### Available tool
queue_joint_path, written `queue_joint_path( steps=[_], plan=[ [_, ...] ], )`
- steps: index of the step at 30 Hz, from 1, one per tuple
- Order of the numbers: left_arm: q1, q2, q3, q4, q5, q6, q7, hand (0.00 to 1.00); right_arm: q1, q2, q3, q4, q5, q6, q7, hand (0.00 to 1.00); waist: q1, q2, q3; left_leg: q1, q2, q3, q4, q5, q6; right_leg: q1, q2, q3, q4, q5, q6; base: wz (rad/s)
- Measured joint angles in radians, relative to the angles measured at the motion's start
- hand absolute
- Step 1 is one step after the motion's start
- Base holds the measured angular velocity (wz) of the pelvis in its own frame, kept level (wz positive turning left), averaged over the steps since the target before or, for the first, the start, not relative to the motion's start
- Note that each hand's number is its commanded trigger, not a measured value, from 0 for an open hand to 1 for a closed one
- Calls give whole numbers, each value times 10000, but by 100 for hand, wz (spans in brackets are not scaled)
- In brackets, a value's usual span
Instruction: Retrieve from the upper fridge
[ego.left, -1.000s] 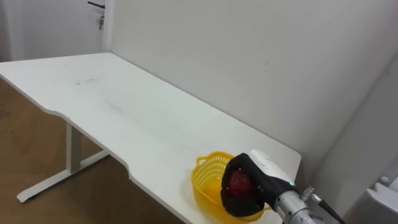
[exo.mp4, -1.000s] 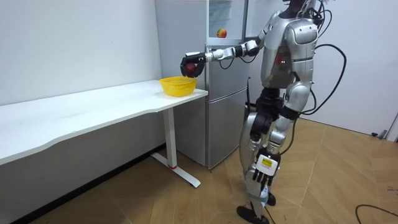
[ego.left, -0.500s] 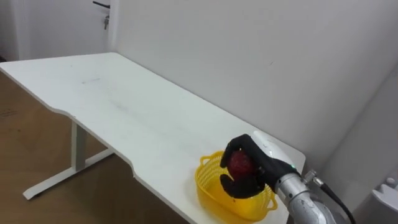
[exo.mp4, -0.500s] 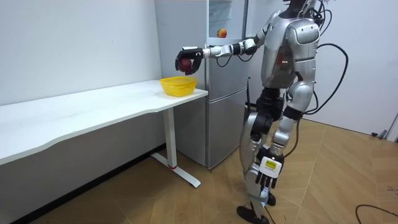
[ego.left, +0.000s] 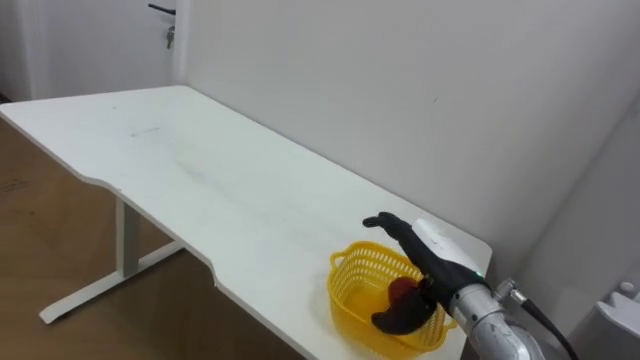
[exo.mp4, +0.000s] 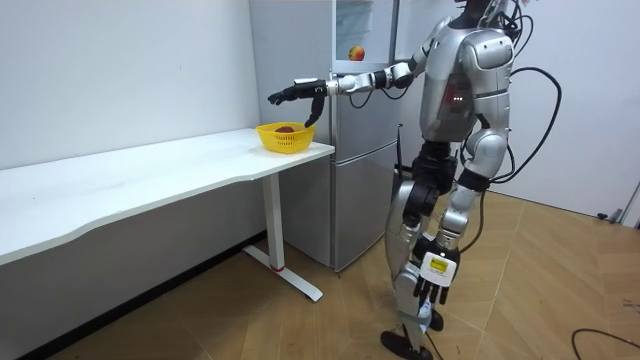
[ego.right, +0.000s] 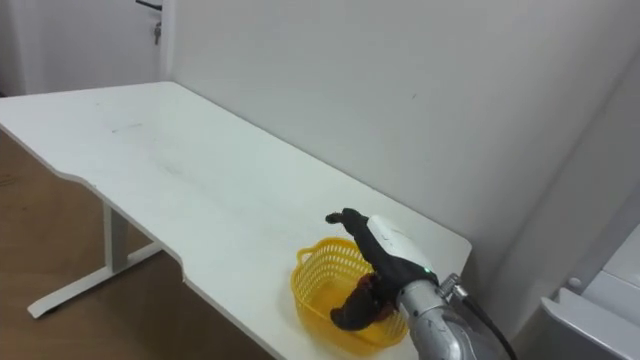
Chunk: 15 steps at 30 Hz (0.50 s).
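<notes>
Since half a second ago the round red fruit (ego.left: 402, 290) has dropped from your right hand (ego.left: 432, 268) into the yellow plastic mesh basket (ego.left: 350, 276), at 5 o'clock on the white tabletop (ego.left: 200, 170). The fingers are spread straight over the rim and hold nothing. The release looks done; next, lift and draw your arm back toward 5 o'clock without catching the basket

Long white table (ego.left: 200, 190), wooden floor (ego.left: 30, 235), white wall (ego.left: 400, 90), door (ego.left: 100, 45)

The robot stands upright with its right arm stretched out straight at shoulder height. The right hand (ego.left: 425, 262) is spread wide, fingers straight and thumb apart below them. The left hand (exo.mp4: 426, 293) hangs low beside the thigh.
</notes>
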Motion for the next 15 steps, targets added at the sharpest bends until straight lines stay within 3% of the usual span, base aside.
queue_joint_path(
  steps=[10,15],
  plan=[
    [138,-51,0,-5,-2,105,14,0,0,-3,-4,200,1,74,-1,0,4,68,-22,15,-2,-2,-20,1,1,6,2,5,-3,0,0,0],
    [172,-150,-9,-4,-4,126,137,0,0,-6,-17,217,43,72,-9,0,-30,208,6,193,-3,4,-42,1,3,177,2,8,-20,-1,1,0]
  ],
)
